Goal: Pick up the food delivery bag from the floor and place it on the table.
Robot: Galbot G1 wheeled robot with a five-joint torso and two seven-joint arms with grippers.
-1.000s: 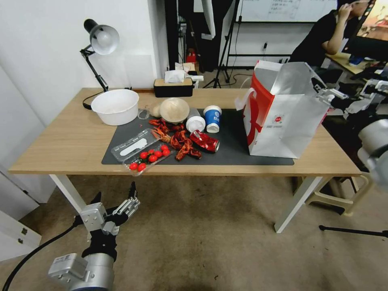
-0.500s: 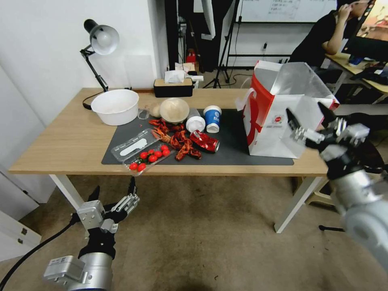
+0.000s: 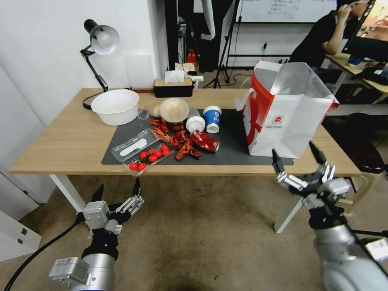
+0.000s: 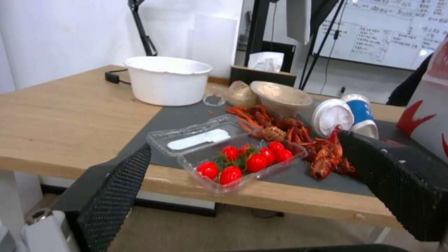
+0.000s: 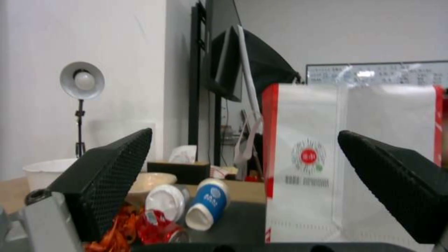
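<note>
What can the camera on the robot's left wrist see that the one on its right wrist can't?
Left wrist alone: a clear tray of cherry tomatoes at the table edge, framed by the open left pincer. Right wrist alone: the food delivery bag's whole front with its round red logo, and the desk lamp's head, past the open right pincer. Both: white bowl, blue cup, crayfish shells.

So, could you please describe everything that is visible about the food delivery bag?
The food delivery bag is a tall, boxy paper bag, white in front with red sides, a silver foil lining in its open top, a white strap handle on one side and a small round red logo. It stands upright on the dark grey mat at the right end of the table. No gripper touches it; the open right gripper is in front of its lower part.
</note>
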